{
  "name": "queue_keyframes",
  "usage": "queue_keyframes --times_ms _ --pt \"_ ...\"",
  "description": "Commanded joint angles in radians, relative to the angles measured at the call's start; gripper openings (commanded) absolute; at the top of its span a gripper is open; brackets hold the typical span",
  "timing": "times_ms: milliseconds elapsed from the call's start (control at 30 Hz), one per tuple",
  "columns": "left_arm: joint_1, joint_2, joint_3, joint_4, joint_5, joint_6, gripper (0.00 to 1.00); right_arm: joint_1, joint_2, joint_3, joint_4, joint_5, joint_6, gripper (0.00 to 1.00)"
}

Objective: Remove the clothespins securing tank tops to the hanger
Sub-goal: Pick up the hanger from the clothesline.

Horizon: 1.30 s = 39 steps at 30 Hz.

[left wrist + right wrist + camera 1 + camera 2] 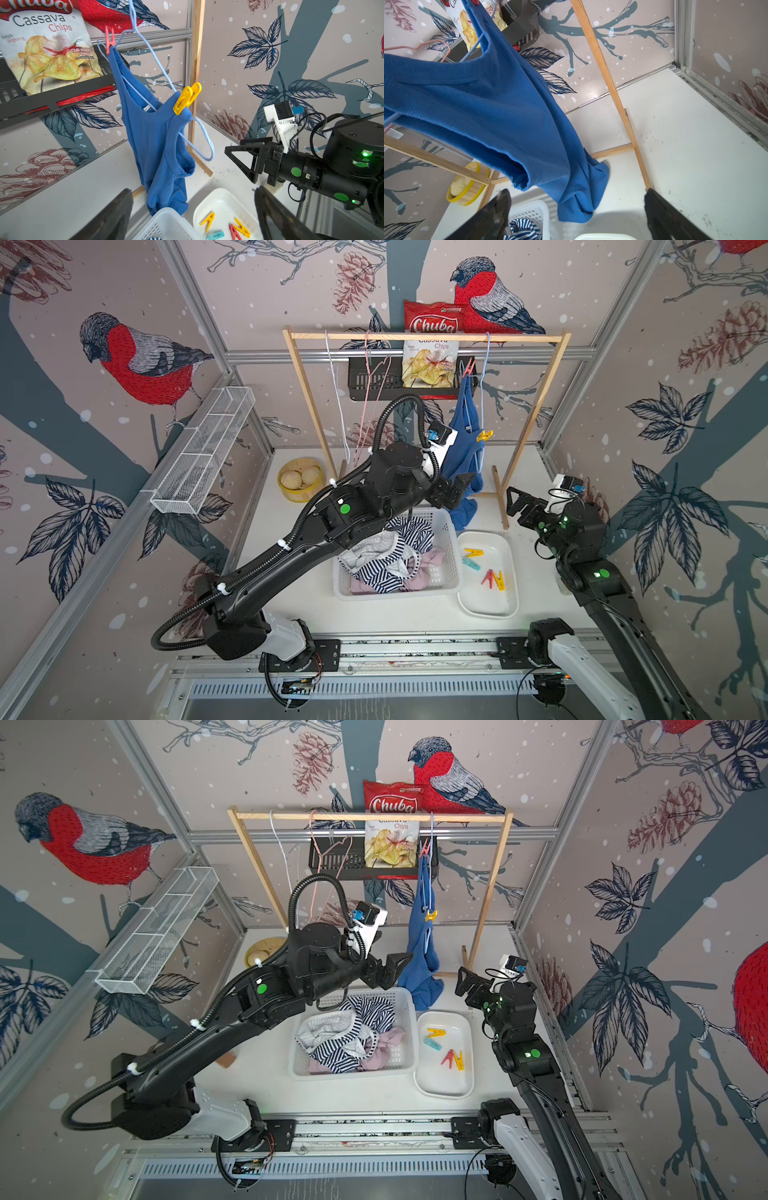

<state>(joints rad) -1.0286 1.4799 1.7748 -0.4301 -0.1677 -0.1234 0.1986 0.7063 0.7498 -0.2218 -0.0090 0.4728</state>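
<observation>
Left gripper [455, 490] and right gripper [513, 502] gaped empty; tugging the yellow clothespin [187, 98] sideways might have unhooked the hanger [213, 152].

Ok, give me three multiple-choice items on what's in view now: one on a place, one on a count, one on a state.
1. Where is the striped top?
A. on a hanger
B. in the basket
C. on the table

2. How many pins lie in the tray?
A. four
B. two
C. six

3. The left end effector is:
A. shut on a pin
B. shut on cloth
C. open and empty

Answers:
1. B: it lies crumpled in the basket in both top views.
2. A: two yellow, one red and one teal show there.
3. C: its jaws stand apart with nothing between them.
</observation>
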Motion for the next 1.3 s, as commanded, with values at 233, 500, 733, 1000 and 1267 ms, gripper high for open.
queue_keyframes --times_ms 233,500,733,1000,1267 --pt "-0.046 0.180 0.158 0.023 -0.097 -0.041 0.82 -0.048 -0.005 0.007 0.067 -0.156 0.004 1.00" --pt "-0.068 0.330 0.314 -0.022 -0.240 -0.048 0.75 -0.060 -0.033 -0.042 0.074 -0.177 0.013 1.00" --pt "-0.068 0.478 0.498 -0.130 -0.400 -0.009 0.52 -0.073 -0.040 -0.066 0.057 -0.175 -0.018 1.00" --pt "-0.065 0.495 0.521 -0.164 -0.376 -0.030 0.00 -0.104 -0.009 -0.042 0.034 -0.206 -0.067 1.00" --pt "-0.043 0.449 0.549 -0.170 -0.371 -0.034 0.00 -0.128 -0.001 -0.046 0.042 -0.232 -0.069 1.00"
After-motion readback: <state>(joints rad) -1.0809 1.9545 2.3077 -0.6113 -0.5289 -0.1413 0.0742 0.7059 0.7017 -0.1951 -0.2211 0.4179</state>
